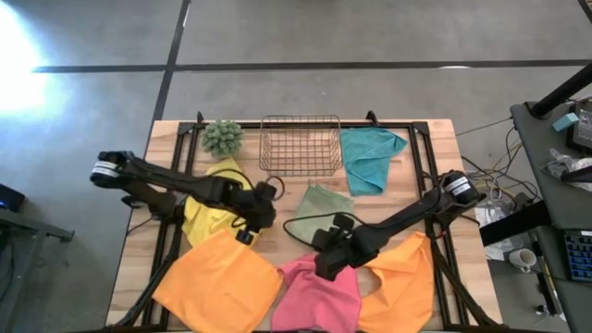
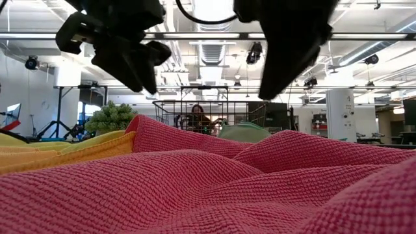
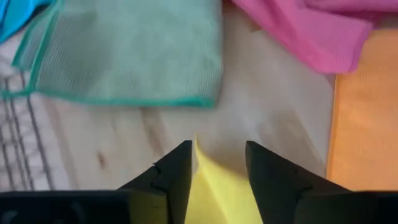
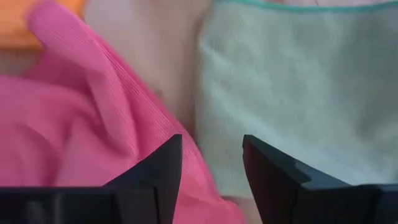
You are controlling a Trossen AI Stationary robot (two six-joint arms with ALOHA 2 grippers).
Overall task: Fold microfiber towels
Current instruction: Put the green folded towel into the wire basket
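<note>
A: Pink microfiber towel, soft and rumpled, lies unfolded at the near edge of the wooden desk, between two orange microfiber towels. Status of the claws?

B: The left claw hangs with fingers parted over a corner of the yellow microfiber towel; the cloth shows between the fingers, not pinched. The right claw has its fingers apart above the border where the pink towel meets the sage green microfiber towel. It holds nothing.

A: Other task items?

B: The teal microfiber towel lies flat beside the wire basket at the far side. The sage green towel lies mid-desk, just beyond the pink one. No towel appears folded into a small rectangle.

A: Step in hand?

B: Judged as selection of a towel, before any fold. Both claws are empty and apart.

A: Requirement for the next move?

B: Each claw should descend onto an edge or corner of one towel, close on a single layer, then carry it across. The overlapping pink and orange edges risk a double pick.
</note>
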